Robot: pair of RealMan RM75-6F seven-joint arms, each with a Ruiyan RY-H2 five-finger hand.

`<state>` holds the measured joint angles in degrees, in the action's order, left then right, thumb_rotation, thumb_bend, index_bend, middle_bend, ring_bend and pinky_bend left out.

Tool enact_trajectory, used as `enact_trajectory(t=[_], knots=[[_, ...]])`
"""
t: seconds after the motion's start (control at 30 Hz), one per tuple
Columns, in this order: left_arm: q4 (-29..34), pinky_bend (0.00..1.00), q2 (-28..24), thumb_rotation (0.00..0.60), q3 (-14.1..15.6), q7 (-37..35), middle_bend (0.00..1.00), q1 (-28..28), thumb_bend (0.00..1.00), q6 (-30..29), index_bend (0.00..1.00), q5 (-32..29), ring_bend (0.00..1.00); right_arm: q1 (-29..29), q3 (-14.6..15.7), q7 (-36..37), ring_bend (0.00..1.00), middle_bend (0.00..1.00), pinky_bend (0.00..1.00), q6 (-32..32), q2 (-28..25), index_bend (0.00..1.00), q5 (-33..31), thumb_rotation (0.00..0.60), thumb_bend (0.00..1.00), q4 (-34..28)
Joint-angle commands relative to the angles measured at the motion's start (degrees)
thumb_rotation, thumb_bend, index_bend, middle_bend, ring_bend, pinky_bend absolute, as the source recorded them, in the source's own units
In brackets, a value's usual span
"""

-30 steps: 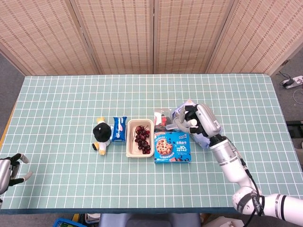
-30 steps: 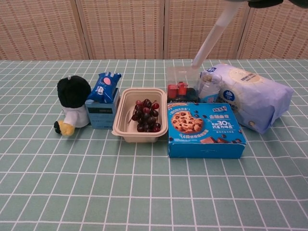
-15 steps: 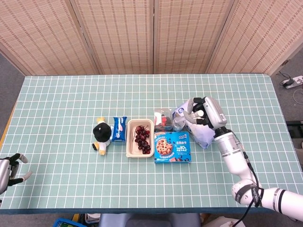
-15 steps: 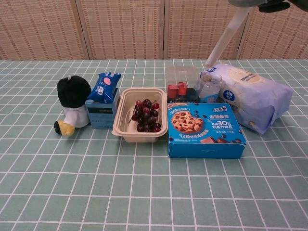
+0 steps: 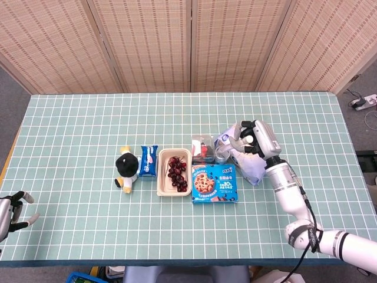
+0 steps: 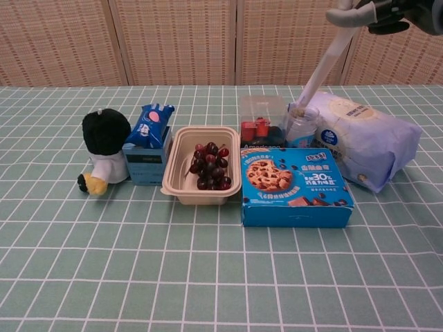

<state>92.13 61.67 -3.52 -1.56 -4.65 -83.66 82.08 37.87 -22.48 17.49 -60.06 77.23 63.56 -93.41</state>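
My right hand [image 5: 254, 141] [image 6: 387, 10] hovers over the right end of a row of goods and grips a long white stick [image 6: 320, 66]. The stick slants down, and its lower tip sits at the mouth of a small clear jar [image 6: 302, 126]. Left of the jar stands a clear box with red pieces [image 6: 261, 119] [image 5: 203, 147]. On the jar's right lies a pale purple packet [image 6: 363, 142] [image 5: 252, 170]. My left hand [image 5: 12, 213] hovers open over the table's near left corner, far from everything.
In front of the jar lies a blue cookie box [image 6: 294, 187] [image 5: 215, 183]. Further left are a beige tray [image 6: 173, 181] of dark red fruit, a blue snack packet [image 6: 149, 124] on a small box, and a black and white plush toy [image 6: 104, 149] [image 5: 126, 168].
My right hand has shifted to the right. The stick's tip has moved from over the clear box to the mouth of the jar. The left hand is still.
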Motion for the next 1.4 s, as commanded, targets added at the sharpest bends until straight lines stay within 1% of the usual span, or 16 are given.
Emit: enact_trajectory(t=[0.03,0.3,0.63,1.0,1.17,1.27,1.4], knots=[[0.02,0.62,-0.02,0.600,0.01,-0.04,0.87,0.02,0.07,-0.01,0.64,0.00,0.62,0.23,0.19,0.35,1.00,1.00,1.00,0.55,0.70,0.80,-0.21,0.600,0.54,1.06],[-0.02,0.62,-0.07,0.600,-0.01,-0.26,0.87,0.03,0.07,0.03,0.64,-0.05,0.62,0.92,0.59,0.91,1.00,1.00,1.00,2.15,2.63,0.80,-0.84,0.600,0.54,4.33],[0.05,0.62,-0.17,0.600,0.03,-0.41,0.87,0.08,0.07,-0.08,0.64,0.09,0.62,2.51,1.13,1.24,1.00,1.00,1.00,5.19,6.23,0.80,-2.07,0.600,0.54,10.05],[0.20,0.62,-0.22,0.600,0.26,-0.20,0.87,0.10,0.07,-0.09,0.64,0.46,0.62,3.27,1.47,2.91,1.00,1.00,1.00,7.61,9.19,0.80,-2.32,0.600,0.54,14.49],[0.21,0.62,-0.25,0.600,0.27,-0.15,0.87,0.10,0.07,-0.04,0.64,0.40,0.62,3.53,1.45,3.73,1.00,1.00,1.00,8.70,10.02,0.80,-2.31,0.600,0.51,16.28],[0.25,0.62,-0.26,0.600,0.26,-0.22,0.87,0.12,0.07,-0.09,0.64,0.40,0.62,3.65,1.54,4.12,1.00,1.00,1.00,9.41,10.25,0.76,-2.17,0.600,0.47,16.85],[0.29,0.62,-0.32,0.600,0.30,-0.26,0.87,0.15,0.07,-0.18,0.64,0.54,0.62,3.76,1.61,4.50,1.00,1.00,1.00,10.14,10.20,0.65,-1.79,0.600,0.41,17.11]])
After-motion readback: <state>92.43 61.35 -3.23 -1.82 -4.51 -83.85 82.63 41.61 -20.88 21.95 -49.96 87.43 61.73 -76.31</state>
